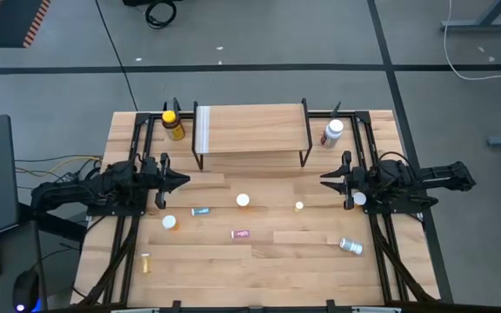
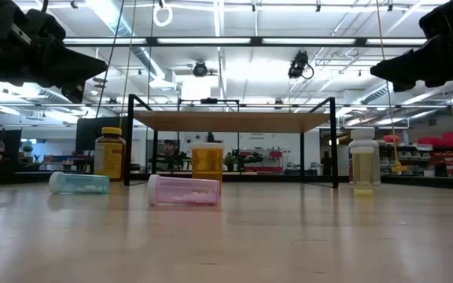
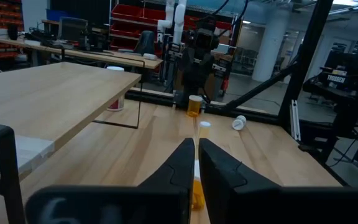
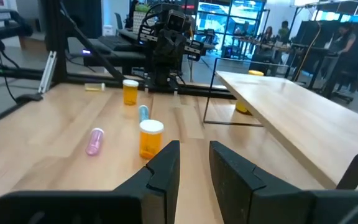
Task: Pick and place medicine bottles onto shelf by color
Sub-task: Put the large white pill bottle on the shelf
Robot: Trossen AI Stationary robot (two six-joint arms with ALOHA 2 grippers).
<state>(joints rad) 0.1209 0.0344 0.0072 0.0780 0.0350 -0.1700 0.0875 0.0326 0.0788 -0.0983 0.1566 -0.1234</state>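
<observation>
Shelf (image 1: 250,129) at table's far edge, top bare. My left gripper (image 1: 179,181) hovers nearly closed, my right gripper (image 1: 327,182) slightly parted, both holding nothing. Bottles scattered: orange vial (image 1: 243,201), pink vial (image 1: 241,234), teal vial (image 1: 200,211), all on tabletop.

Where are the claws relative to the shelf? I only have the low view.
Observer: The left claw and right claw each sit near one front corner of the shelf, pointing toward each other.
Operator: Anything on the plank yet?
Observer: No, the high view shows no bottle on it.
Operator: Any bottle I'm missing?
Observer: A pale bottle lies on its side on the right arm's side, toward the table edge away from the shelf.
</observation>
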